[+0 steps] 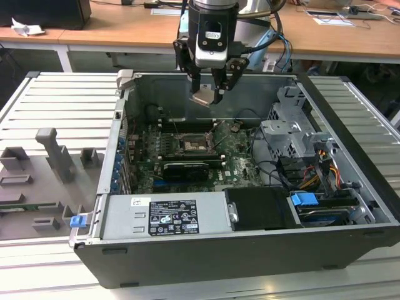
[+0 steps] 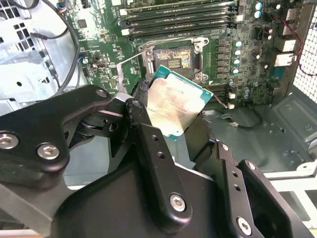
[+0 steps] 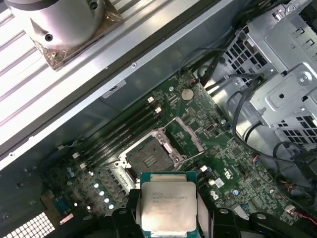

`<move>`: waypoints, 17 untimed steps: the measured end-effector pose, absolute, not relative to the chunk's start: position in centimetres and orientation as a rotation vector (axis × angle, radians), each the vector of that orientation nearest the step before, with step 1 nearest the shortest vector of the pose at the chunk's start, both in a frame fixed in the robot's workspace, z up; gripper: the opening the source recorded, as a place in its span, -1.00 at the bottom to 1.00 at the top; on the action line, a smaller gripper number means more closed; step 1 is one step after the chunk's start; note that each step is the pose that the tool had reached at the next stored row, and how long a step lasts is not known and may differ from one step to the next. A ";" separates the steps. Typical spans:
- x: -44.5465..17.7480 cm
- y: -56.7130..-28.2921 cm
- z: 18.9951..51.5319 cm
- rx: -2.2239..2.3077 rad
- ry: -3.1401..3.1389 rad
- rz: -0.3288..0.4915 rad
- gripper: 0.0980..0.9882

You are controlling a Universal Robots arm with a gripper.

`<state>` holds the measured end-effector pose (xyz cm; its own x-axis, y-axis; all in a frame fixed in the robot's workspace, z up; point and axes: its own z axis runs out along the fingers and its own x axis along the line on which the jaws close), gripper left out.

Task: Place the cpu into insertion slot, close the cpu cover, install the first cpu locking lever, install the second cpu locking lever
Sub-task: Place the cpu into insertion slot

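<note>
Hanging above the open computer case (image 1: 250, 253), the gripper (image 1: 206, 95) is clamped on the cpu (image 3: 168, 208) by two opposite edges. That grip leaves the pale metal top facing up and the underside free to meet the socket. In the exterior view the chip sits slightly tilted between the fingers, well above the motherboard (image 1: 240, 165). The insertion slot (image 3: 148, 159) lies bare below. Its dark centre is exposed because the cpu cover (image 3: 184, 135) is swung up and back just beside it, so nothing blocks the way down. Chip and slot are apart, and judging by both wrist views the chip is not squarely over the socket. The chip's underside is hidden, and the gripper's black links cover where the fingers meet its edges. A thin metal rod (image 2: 132, 56) by the socket may be a locking lever, but that is too fine to tell.
</note>
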<state>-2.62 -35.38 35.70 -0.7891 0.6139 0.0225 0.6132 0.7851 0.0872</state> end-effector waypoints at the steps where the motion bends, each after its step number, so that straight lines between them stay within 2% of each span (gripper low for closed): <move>1: -2.6 -35.4 35.7 1.031 2.956 0.141 -0.01; 17: -2.6 -35.4 35.5 1.246 2.865 0.139 -0.01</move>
